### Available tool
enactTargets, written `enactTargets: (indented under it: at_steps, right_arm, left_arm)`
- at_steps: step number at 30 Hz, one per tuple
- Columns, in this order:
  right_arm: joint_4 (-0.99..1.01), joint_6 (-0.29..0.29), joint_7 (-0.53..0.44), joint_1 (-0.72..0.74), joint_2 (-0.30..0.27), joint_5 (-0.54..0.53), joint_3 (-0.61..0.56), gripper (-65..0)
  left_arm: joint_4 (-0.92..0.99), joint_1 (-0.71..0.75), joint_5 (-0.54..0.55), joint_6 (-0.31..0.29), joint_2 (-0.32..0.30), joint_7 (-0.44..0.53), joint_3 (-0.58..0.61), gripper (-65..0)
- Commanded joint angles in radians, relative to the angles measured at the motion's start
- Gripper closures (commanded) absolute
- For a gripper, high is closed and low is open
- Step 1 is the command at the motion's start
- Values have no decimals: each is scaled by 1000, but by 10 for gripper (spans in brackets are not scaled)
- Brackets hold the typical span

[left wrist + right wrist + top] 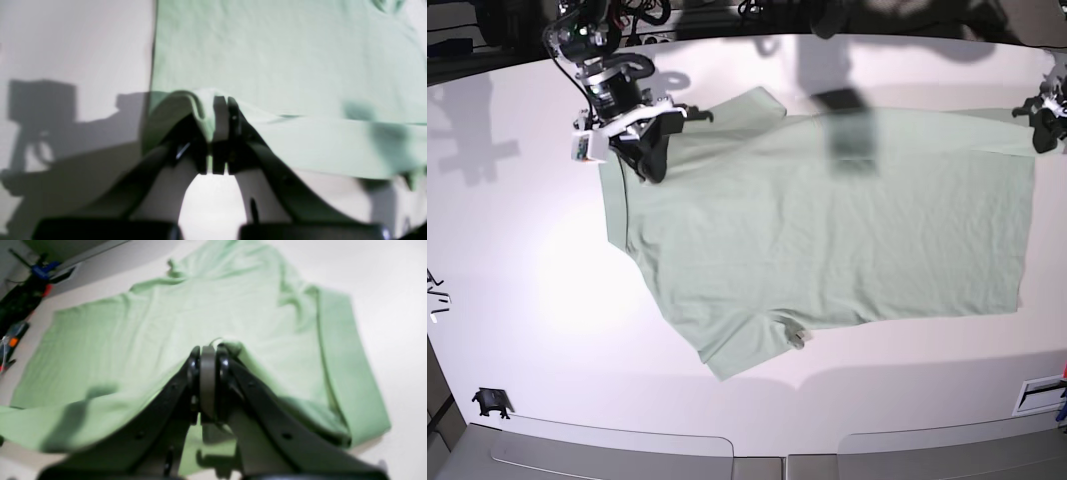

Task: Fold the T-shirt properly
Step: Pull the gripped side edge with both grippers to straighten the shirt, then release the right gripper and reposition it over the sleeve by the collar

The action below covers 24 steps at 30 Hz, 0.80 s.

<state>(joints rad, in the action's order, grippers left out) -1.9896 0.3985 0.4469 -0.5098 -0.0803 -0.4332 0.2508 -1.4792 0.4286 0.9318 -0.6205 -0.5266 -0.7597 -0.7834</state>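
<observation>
The pale mint-green T-shirt lies spread flat on the white table, with its hem toward the right of the base view and a sleeve toward the front. My right gripper is at the shirt's far left corner. In the right wrist view it is shut on a raised pinch of the fabric. My left gripper is at the shirt's far right corner. In the left wrist view it is shut on the lifted edge of the shirt.
Dark cables and gear line the table's far edge. Tools lie beyond the table in the right wrist view. A small black object sits at the front left corner. A white part is at the front right.
</observation>
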Motion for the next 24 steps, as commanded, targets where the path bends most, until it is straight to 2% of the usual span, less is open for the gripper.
enactTargets:
  at_steps: [1,5,8,13,19,20,21,22,24]
  right_arm:
    - [1,-2,-38,22,-5,13,5,0]
    - [91,-32,-47,84,-5,39,5,0]
    - [165,-29,-47,119,-5,2,4,0]
    - [255,-29,-49,161,-5,4,4,0]
    - [266,-28,-67,163,-5,3,4,0]
    - [266,-23,-68,163,-5,3,4,0]
    - [266,-4,-73,163,-5,3,4,-29]
    - [266,19,-74,163,-5,3,4,-116]
    - [266,71,-72,163,-6,3,4,-253]
  left_arm:
    - [-13,-16,3,6,-23,35,-6,0]
    - [-13,-49,-32,22,-23,36,-6,0]
    - [-13,-49,-47,23,-23,53,-6,0]
    - [-13,-49,-53,23,-23,54,-6,0]
    - [-13,-49,-56,22,-23,55,-6,0]
    - [-13,-49,-72,22,-23,58,-6,-55]
    - [-13,-49,-93,23,-23,71,-6,-123]
    - [-13,-48,-117,23,-23,87,-6,-183]
    - [-13,-49,-174,23,-26,118,-7,-243]
